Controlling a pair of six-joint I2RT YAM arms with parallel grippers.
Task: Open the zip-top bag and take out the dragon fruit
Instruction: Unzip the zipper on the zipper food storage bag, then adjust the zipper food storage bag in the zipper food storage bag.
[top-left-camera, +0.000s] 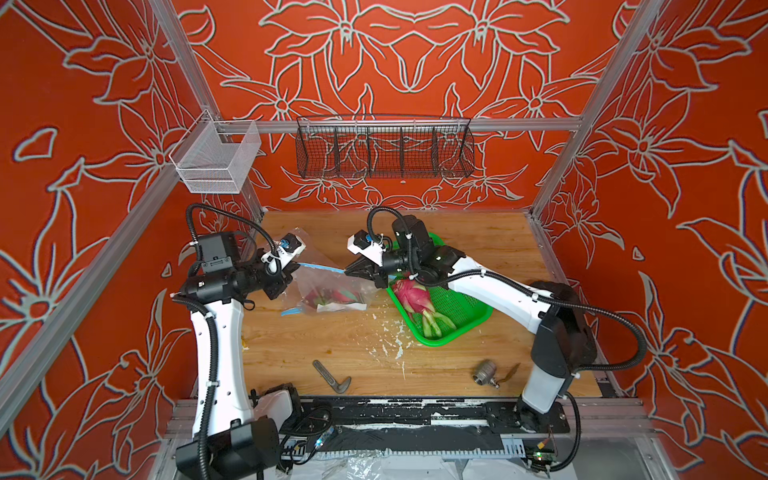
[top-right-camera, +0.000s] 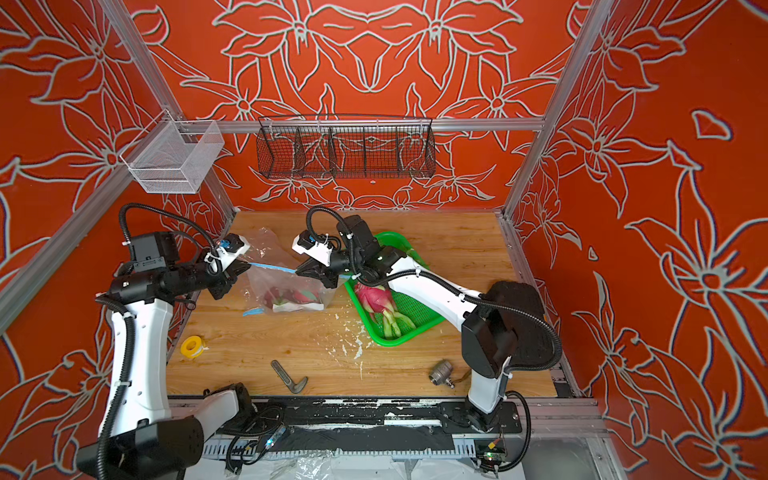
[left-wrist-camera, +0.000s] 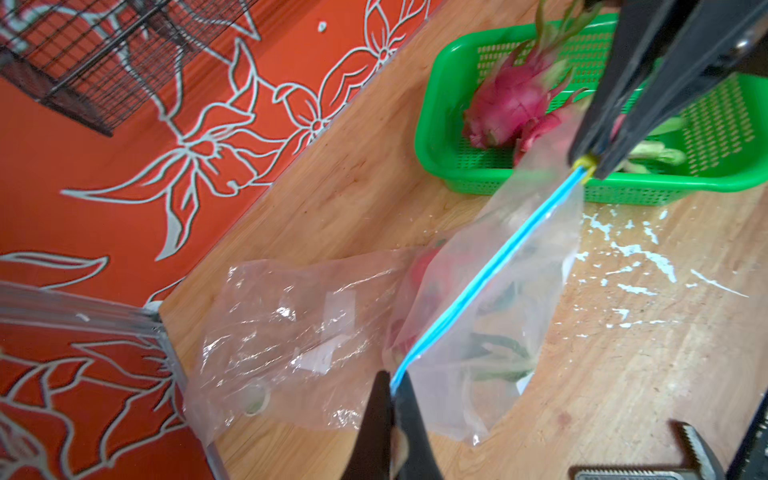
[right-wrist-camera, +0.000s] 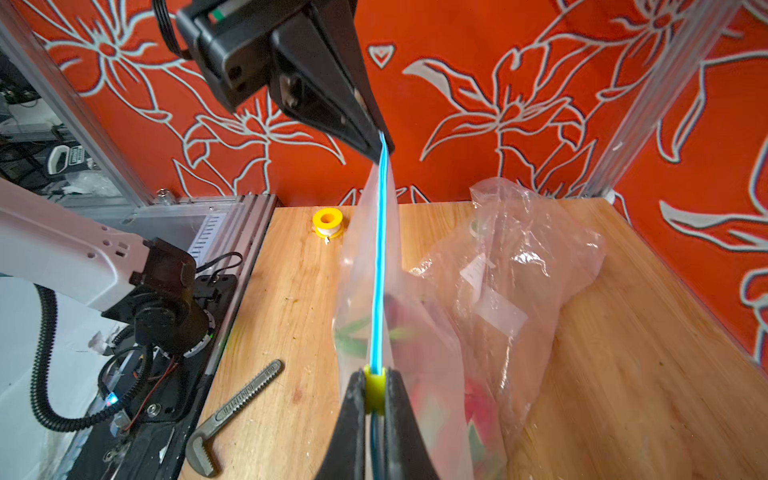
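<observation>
Both pairs of jaws are pressed together on the mouth of the zip-top bag (top-left-camera: 328, 286). The left gripper (left-wrist-camera: 392, 377) pinches one end of the blue zip track (left-wrist-camera: 490, 266), and the right gripper (right-wrist-camera: 375, 376) clamps the yellow slider (right-wrist-camera: 375, 388) at the opposite end, so the track runs taut between them above the table (top-left-camera: 332, 349). The film hangs from that line, its bottom resting on the wood, where the dragon fruit (top-left-camera: 332, 297) lies as a pink-and-green mass. The plastic looks thin, limp and slippery, so only the stiffer track and slider offer a sure hold. The fruit probably weighs enough to drag the film down, and is best taken around its firm oval body, not by the soft scales. Glare and creases hide how many fruits are inside and whether the track is sealed or parted. A second bag (right-wrist-camera: 540, 257) lies crumpled just beside it, and the right arm covers part of the green basket (top-left-camera: 436, 343) and its fruit.
</observation>
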